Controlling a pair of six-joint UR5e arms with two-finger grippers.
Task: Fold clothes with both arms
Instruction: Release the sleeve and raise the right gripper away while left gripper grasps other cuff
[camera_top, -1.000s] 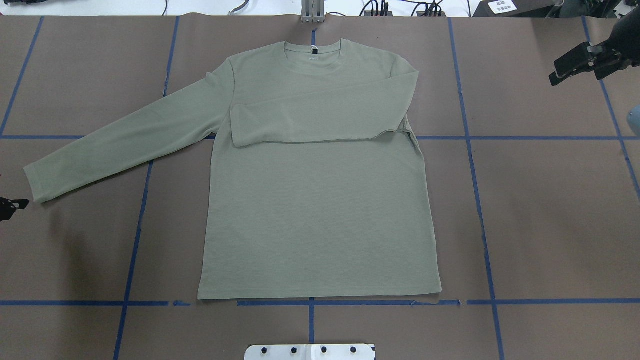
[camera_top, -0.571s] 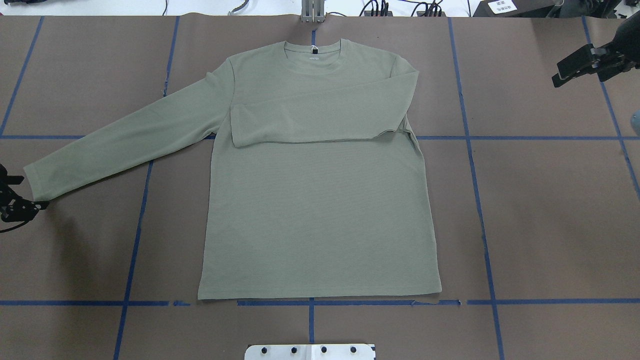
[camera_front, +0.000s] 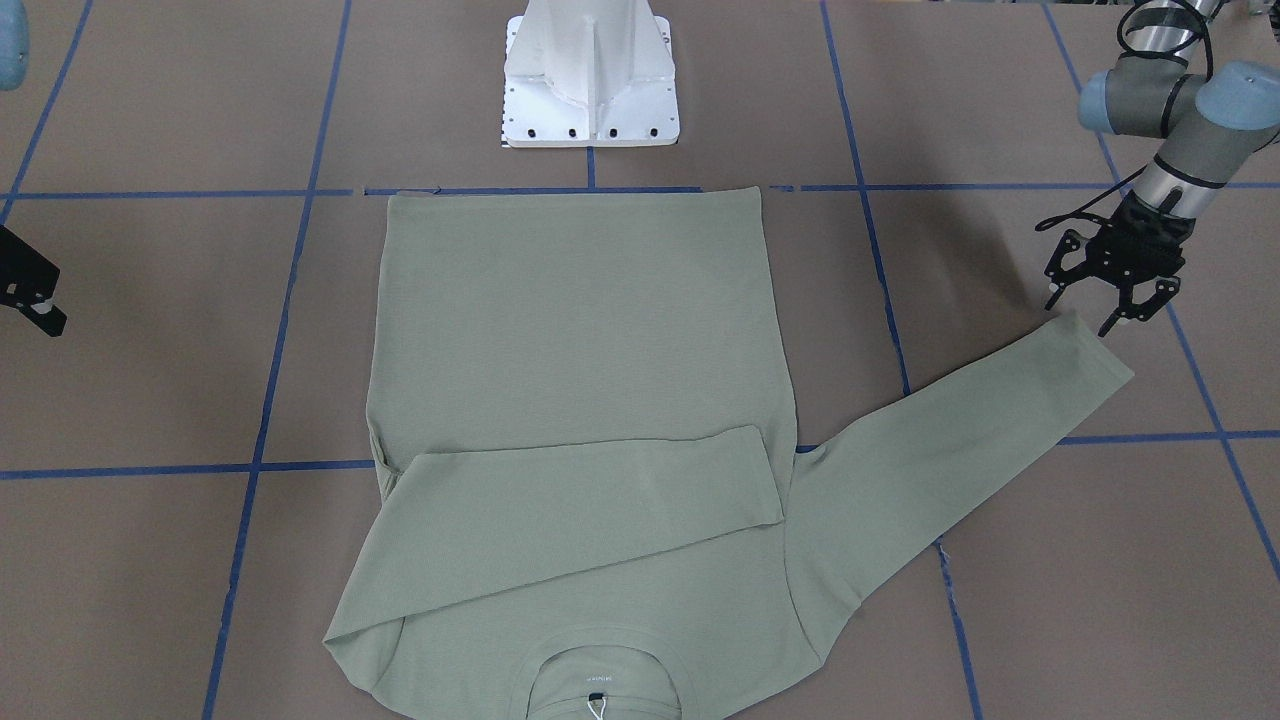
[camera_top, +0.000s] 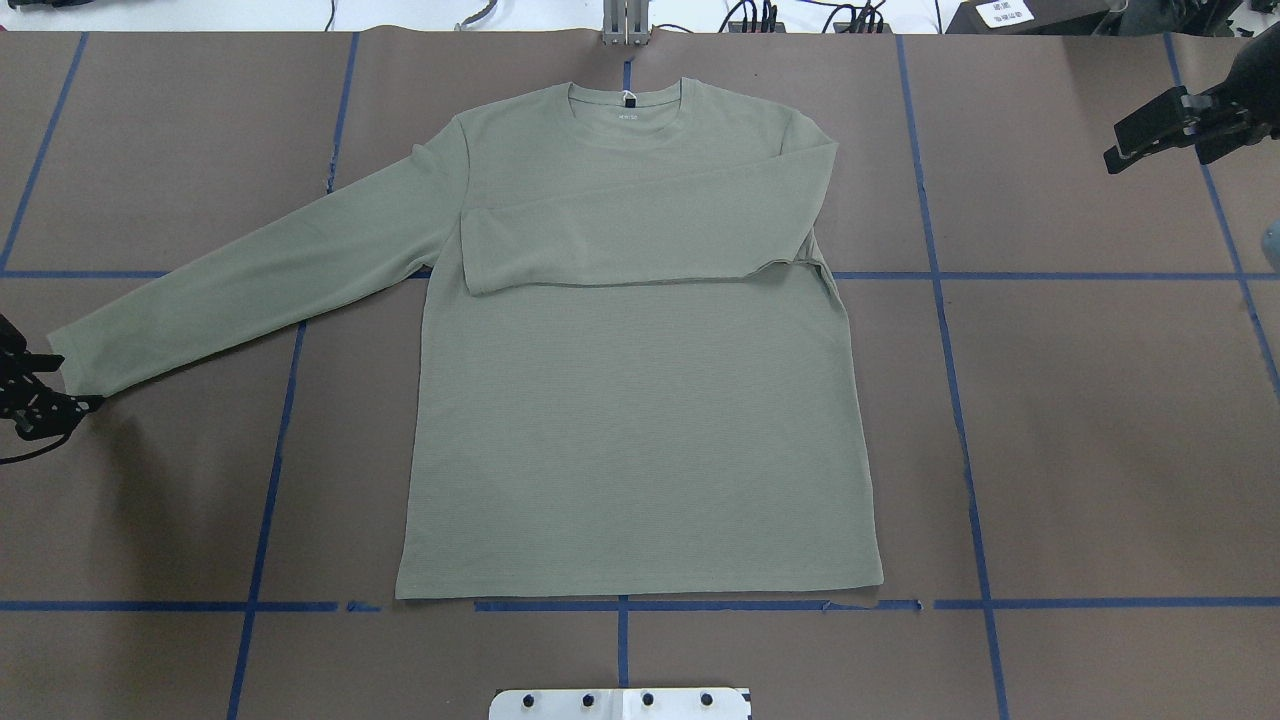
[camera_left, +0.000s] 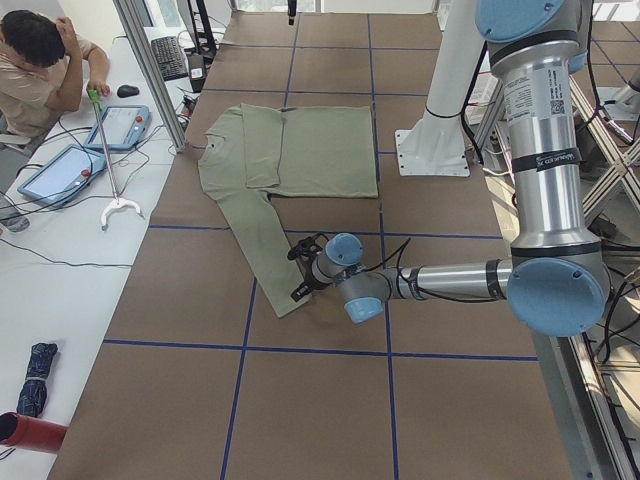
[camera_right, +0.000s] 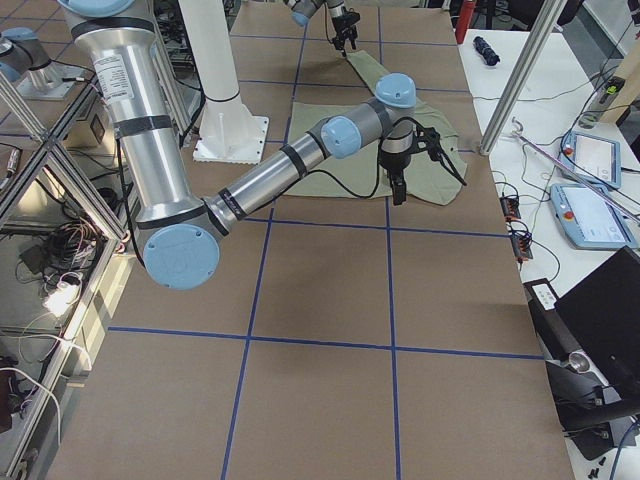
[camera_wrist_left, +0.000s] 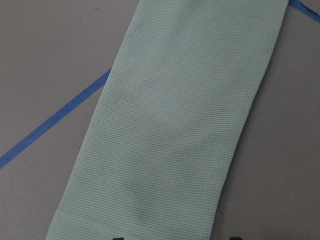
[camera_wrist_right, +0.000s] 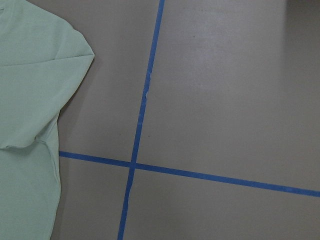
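Observation:
The pale sage-green shirt (camera_top: 640, 420) lies flat, face up, neck at the table's far side. One sleeve is folded across the chest (camera_top: 640, 235). The other sleeve (camera_top: 250, 280) stretches out toward my left side. It fills the left wrist view (camera_wrist_left: 175, 125). My left gripper (camera_top: 45, 385) is open at that sleeve's cuff (camera_front: 1085, 345), low over the table, fingers spread on either side of the cuff's end (camera_front: 1085, 312). My right gripper (camera_top: 1140, 135) is open and empty, raised off to the shirt's right, and also shows in the front view (camera_front: 35, 300).
Brown paper with blue tape lines (camera_top: 940, 275) covers the table. The white pedestal base (camera_front: 590, 75) stands at the shirt's hem side. A person sits at a side table with tablets (camera_left: 120, 125) past the neck end. The right wrist view shows the shirt's shoulder edge (camera_wrist_right: 30, 75) and tape.
My left gripper has come in from the view's left edge up to the cuff of the outstretched sleeve. My right gripper has barely moved. The shirt has not moved.

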